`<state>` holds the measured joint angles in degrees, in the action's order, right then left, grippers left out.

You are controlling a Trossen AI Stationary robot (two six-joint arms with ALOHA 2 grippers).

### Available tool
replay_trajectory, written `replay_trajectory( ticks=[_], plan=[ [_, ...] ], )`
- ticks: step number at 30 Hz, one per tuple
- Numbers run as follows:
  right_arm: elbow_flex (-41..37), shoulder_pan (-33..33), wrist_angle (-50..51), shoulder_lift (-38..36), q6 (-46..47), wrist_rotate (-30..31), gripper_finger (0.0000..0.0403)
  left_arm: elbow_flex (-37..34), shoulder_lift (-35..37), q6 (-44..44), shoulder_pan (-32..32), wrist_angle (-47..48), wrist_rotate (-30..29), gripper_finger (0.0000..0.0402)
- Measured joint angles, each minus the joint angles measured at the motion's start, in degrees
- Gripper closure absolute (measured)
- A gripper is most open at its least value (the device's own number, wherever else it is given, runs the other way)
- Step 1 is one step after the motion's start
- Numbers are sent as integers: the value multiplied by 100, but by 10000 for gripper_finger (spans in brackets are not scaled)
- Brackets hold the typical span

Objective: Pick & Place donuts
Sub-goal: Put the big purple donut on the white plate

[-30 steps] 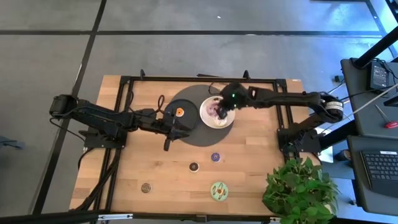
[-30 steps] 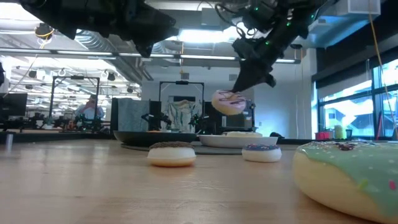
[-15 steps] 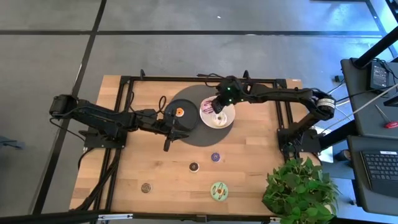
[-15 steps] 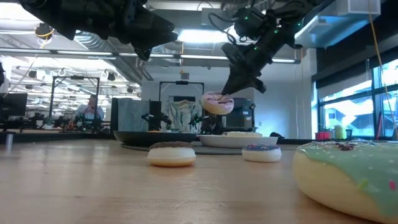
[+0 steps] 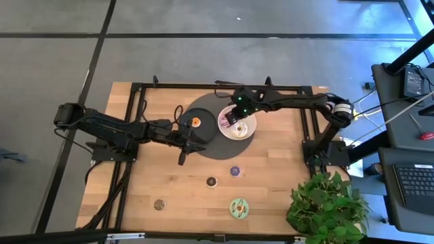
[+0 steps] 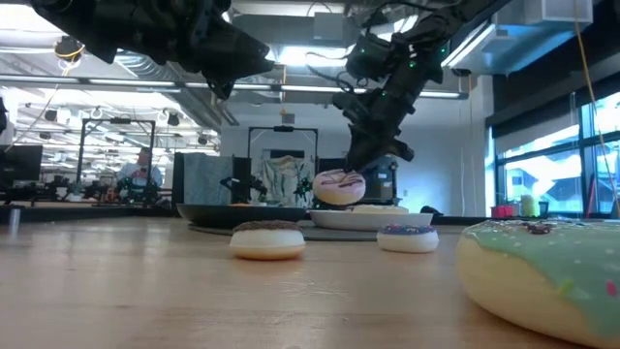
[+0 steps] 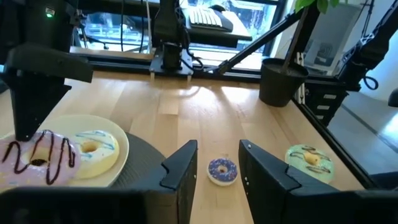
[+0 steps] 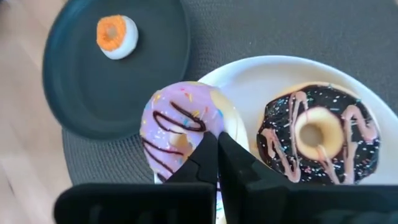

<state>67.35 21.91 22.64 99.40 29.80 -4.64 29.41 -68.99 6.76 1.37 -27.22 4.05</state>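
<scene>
My right gripper [image 5: 235, 116] is shut on a pink donut with chocolate drizzle [image 8: 179, 127], low over the left part of the white plate [image 5: 248, 133]. That plate [image 8: 249, 78] also carries a chocolate donut [image 8: 320, 140] and a white-iced donut [image 7: 93, 149]. An orange mini donut [image 5: 195, 122] lies on the black plate [image 5: 184, 116]. My left gripper [image 7: 214, 165] is open and hovers by the black plate's near side [image 5: 192, 144]. A purple mini donut [image 5: 234, 171], two brown minis [image 5: 211, 181] [image 5: 159, 204] and a green donut [image 5: 239, 207] lie on the bare wood. My right gripper pinches the pink donut's ring [image 8: 198, 138] between its two fingers [image 8: 208, 163], on the side beside the hole. It comes from above, slanting down. The donut [image 6: 339, 186] hangs tilted below the fingers, just over the white plate's left rim [image 6: 325, 218]; whether it touches, I cannot tell.
Both plates sit on a round grey mat [image 5: 215, 144]. A potted plant [image 5: 325, 207] stands at the table's near right corner. A black frame [image 5: 139, 91] runs around nearly the whole table. Bare wood lies between the mat and the loose donuts.
My right gripper has carried the pink donut toward the table's left and down, from high over the white plate's middle to just above its left part. The left arm has kept still.
</scene>
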Motion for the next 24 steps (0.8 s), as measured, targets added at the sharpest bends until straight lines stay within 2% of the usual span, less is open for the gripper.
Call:
replay_trajectory(
  ticks=[17,24],
  plan=[
    [9,22,-184,173,-311,51,385,0,0,0,-1,58,3,286],
    [9,22,-125,170,-312,57,359,0,0,0,0,54,3,290]
  ],
)
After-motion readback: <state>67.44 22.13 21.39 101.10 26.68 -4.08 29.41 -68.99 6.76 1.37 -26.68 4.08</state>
